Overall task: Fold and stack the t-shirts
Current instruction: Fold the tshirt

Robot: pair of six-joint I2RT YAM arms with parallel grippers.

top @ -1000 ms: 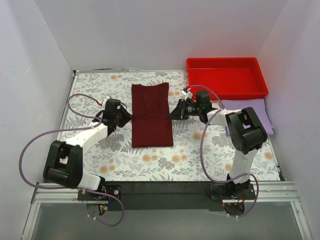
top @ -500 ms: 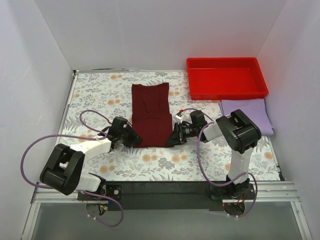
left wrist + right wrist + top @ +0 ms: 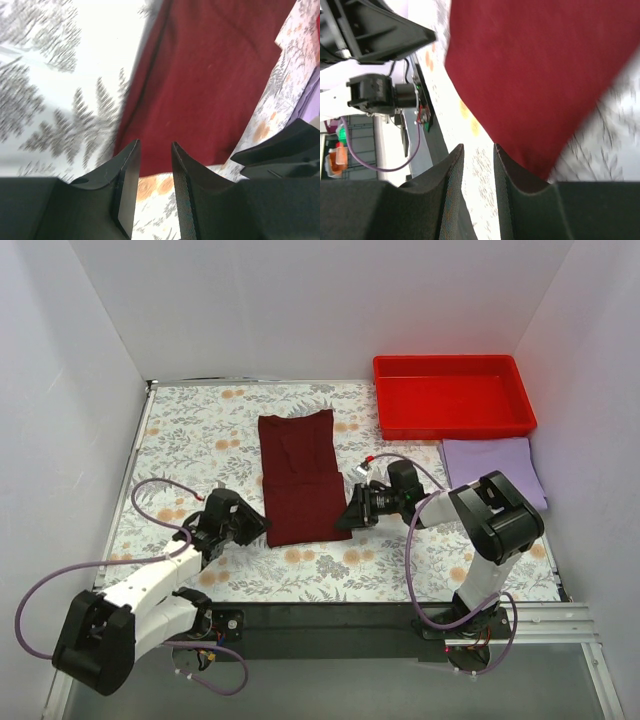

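Nearest the bases, the left gripper [image 3: 155, 145] and right gripper [image 3: 477, 147] sit low, each with jaws narrowly parted and nothing between them. The maroon shirt [image 3: 298, 475] lies flat as a long folded strip. Its near hem runs just ahead of the left gripper's tips and its near corner is just beside the right gripper's outer finger.

The risk I see is a pinch that catches only the top layer, or the floral table cover [image 3: 200, 430] underneath. The strip would then skew or come unfolded as it lifts. The cloth is soft, matte and limp, with crisp side creases.

Beyond the right gripper lies the lavender shirt [image 3: 493, 468], a smooth folded rectangle. Past it is the red tray [image 3: 455, 428], rigid and glossy.
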